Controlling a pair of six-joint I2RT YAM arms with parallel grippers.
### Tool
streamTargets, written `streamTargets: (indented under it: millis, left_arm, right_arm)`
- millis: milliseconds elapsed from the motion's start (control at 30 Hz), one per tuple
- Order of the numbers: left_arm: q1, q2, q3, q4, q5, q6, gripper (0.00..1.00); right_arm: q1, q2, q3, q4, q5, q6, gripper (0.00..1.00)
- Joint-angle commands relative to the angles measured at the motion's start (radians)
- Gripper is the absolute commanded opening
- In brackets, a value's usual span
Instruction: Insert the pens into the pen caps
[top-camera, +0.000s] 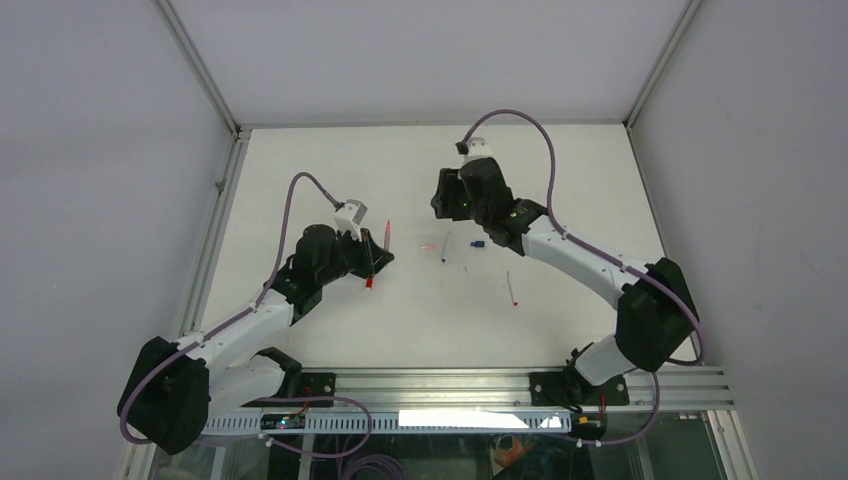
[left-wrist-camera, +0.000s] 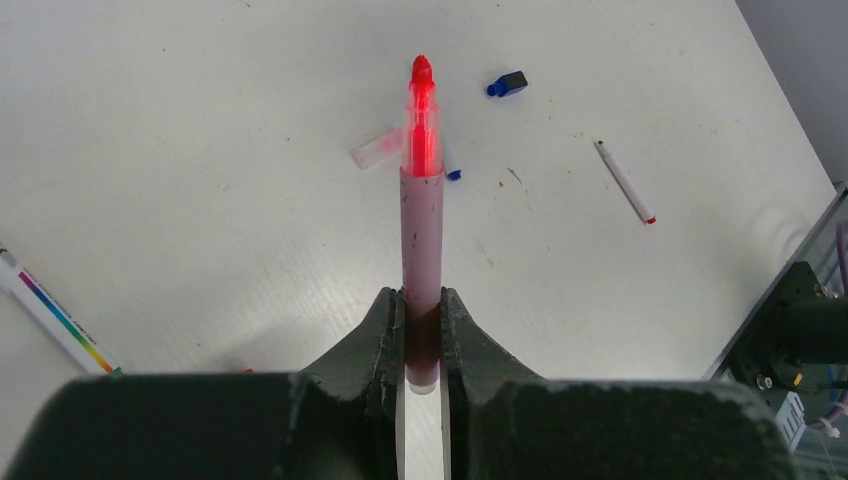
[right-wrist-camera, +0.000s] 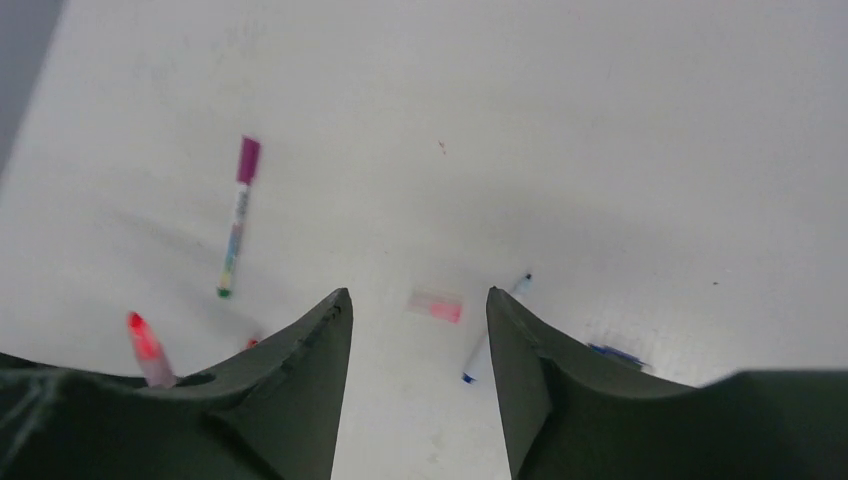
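Observation:
My left gripper (left-wrist-camera: 422, 295) is shut on a pale pink pen (left-wrist-camera: 422, 230) near its rear end, with the bright red tip pointing away from me. In the top view this pen (top-camera: 387, 235) stands over the left gripper (top-camera: 378, 258). My right gripper (right-wrist-camera: 418, 300) hangs open above the table, with nothing between its fingers. Below its gap lies a pale pink cap (right-wrist-camera: 436, 305), with a white pen with a blue tip (right-wrist-camera: 495, 330) beside it. A blue cap (left-wrist-camera: 508, 84) and a white pen with a red tip (left-wrist-camera: 625, 181) lie further right.
A magenta-capped pen with a multicoloured barrel (right-wrist-camera: 238, 215) lies to the left on the table. A small red cap (top-camera: 369, 283) sits just below the left gripper. The walls of the enclosure (top-camera: 100, 150) close in the white table (top-camera: 330, 160) on three sides.

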Motion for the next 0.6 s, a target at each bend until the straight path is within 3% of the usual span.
streamTargets:
  millis: [0,100,200,400,567]
  left_arm:
    - [-0.002,-0.058,-0.012,-0.027,-0.025,0.043,0.00]
    - [-0.002,-0.083,-0.003,-0.045,-0.021,0.041,0.00]
    - [-0.002,-0.107,0.018,-0.076,-0.012,0.051,0.00]
    - [-0.002,-0.153,0.017,-0.112,-0.015,0.056,0.00]
    - [-0.002,-0.210,-0.005,-0.131,-0.029,0.047,0.00]
  right_arm:
    - [-0.023,0.069,0.098,-0.201,-0.232,-0.393,0.54]
    - [-0.023,0.129,0.164,-0.337,-0.259,-0.604,0.53]
    - [-0.024,0.167,0.176,-0.371,-0.333,-0.764,0.52]
    - [-0.019,0.184,0.099,-0.206,-0.336,-0.899,0.52]
    - [-0.006,0.231,0.083,-0.139,-0.388,-0.916,0.52]
